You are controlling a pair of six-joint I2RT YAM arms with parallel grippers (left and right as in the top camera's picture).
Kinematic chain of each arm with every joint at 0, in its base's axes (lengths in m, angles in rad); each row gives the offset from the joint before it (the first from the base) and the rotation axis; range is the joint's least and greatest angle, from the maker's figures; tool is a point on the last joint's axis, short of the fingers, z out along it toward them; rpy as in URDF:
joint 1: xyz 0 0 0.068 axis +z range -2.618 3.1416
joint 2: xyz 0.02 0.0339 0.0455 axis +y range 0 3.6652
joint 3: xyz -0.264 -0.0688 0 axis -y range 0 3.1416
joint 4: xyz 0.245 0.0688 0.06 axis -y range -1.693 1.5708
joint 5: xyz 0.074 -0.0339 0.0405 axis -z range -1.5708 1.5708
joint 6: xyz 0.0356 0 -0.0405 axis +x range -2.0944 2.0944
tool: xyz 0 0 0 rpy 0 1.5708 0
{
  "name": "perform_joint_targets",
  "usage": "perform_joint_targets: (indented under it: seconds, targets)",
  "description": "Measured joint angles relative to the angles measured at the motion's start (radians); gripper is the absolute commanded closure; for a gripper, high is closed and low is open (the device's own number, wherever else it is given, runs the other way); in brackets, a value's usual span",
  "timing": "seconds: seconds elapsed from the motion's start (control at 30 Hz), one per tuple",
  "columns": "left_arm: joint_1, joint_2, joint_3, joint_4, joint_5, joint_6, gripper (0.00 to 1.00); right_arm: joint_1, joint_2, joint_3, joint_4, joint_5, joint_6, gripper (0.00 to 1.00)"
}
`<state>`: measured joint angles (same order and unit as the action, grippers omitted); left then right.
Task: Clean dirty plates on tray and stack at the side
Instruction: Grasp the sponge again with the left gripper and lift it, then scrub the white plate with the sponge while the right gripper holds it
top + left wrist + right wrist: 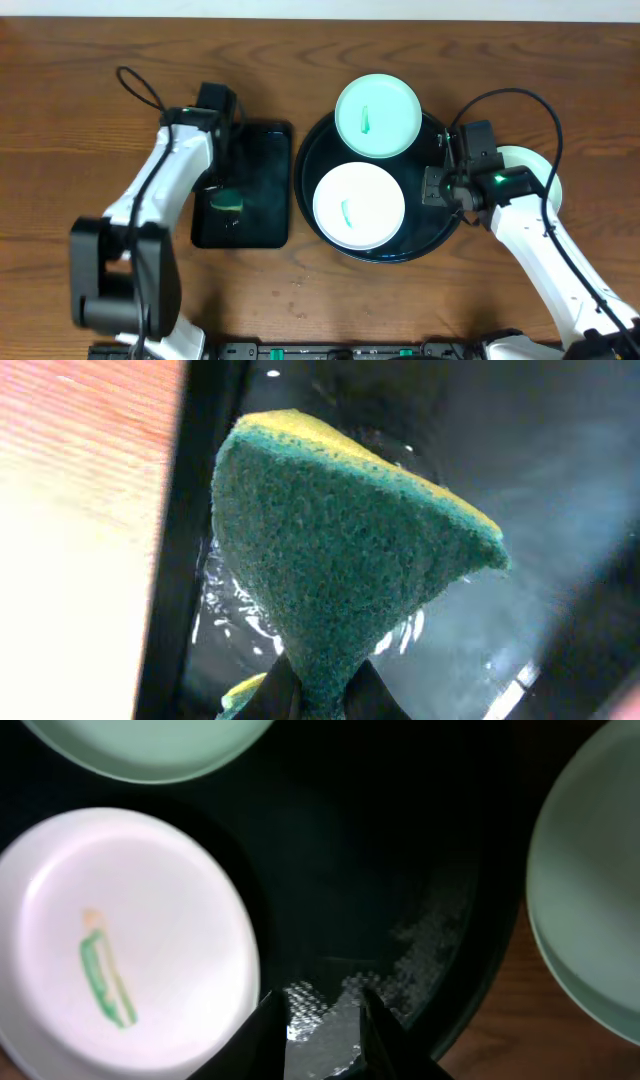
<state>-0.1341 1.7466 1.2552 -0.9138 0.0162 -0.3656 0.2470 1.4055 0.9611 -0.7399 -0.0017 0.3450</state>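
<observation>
The round black tray (pixel 428 235) holds a mint-green plate (pixel 377 115) at its far side and a white plate (pixel 358 205) at its near side, each with a green smear. Another mint plate (pixel 538 165) lies on the table right of the tray, partly under my right arm. My right gripper (pixel 322 1025) hovers over the tray's bare right part (pixel 380 870), beside the white plate (pixel 120 940), its fingers apart with nothing between them. My left gripper (pixel 320 700) is shut on a green-and-yellow sponge (pixel 340 550) over the rectangular tray.
The smaller rectangular black tray (pixel 262 150) stands left of the round one, with a wet film (pixel 230 615) on its floor. Bare wooden table (pixel 80 120) surrounds both trays. The left arm's cable (pixel 140 85) loops above the table at the far left.
</observation>
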Motion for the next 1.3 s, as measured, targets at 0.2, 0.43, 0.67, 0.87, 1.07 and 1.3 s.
perform_joint_targets:
  seconds: [0.2, 0.43, 0.67, 0.87, 1.07, 1.3]
  targets:
    - [-0.020, -0.062, 0.000, -0.035, 0.014, 0.006, 0.93, 0.000, 0.108, 0.000, 0.005, -0.020, 0.000, 0.78]
    - [-0.075, -0.060, 0.000, -0.037, 0.082, 0.031, 0.93, 0.000, 0.231, 0.000, 0.066, -0.130, -0.077, 0.78]
    - [-0.115, -0.060, 0.000, -0.048, 0.121, 0.033, 0.93, 0.006, 0.329, 0.000, 0.127, -0.200, -0.154, 0.78]
    - [-0.172, -0.060, 0.000, -0.048, 0.143, 0.034, 0.93, 0.017, 0.355, 0.005, 0.149, -0.214, -0.179, 0.83]
    - [-0.184, -0.060, 0.000, -0.048, 0.147, 0.033, 0.93, 0.016, 0.334, 0.006, 0.114, -0.225, -0.192, 0.78]
    - [-0.184, -0.060, 0.000, -0.047, 0.147, 0.025, 0.93, 0.011, 0.171, 0.007, 0.125, -0.232, -0.221, 0.75]
